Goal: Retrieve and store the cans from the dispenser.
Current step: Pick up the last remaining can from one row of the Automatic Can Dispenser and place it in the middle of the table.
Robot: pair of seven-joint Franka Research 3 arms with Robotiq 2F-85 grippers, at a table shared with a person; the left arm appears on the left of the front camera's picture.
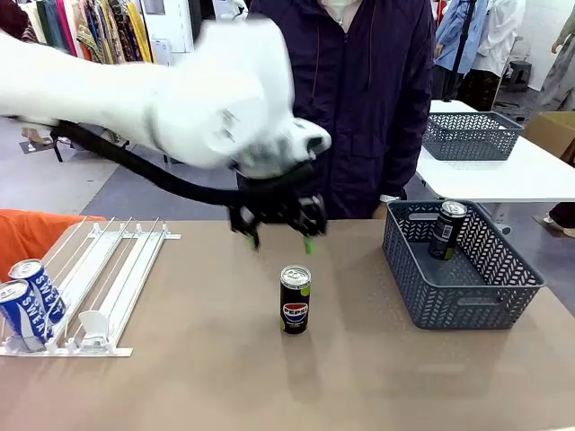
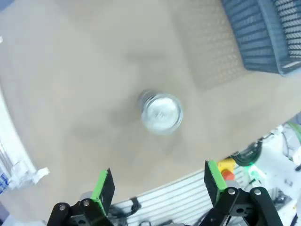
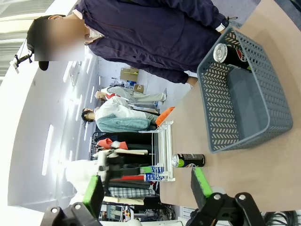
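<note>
Inside the grey basket (image 1: 467, 301) leans one black can (image 1: 446, 230) — two blue cans (image 1: 38, 289) lie in the dispenser (image 1: 117, 269) — both arms' jaws open.

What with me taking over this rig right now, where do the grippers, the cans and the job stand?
Left gripper: open, hovering above the upright Pepsi can mid-table, not touching it.
Right gripper: open, empty.
Done: one black can in the grey basket.
To do: the table can, plus two blue SWEAT cans at the dispenser's near end.
</note>
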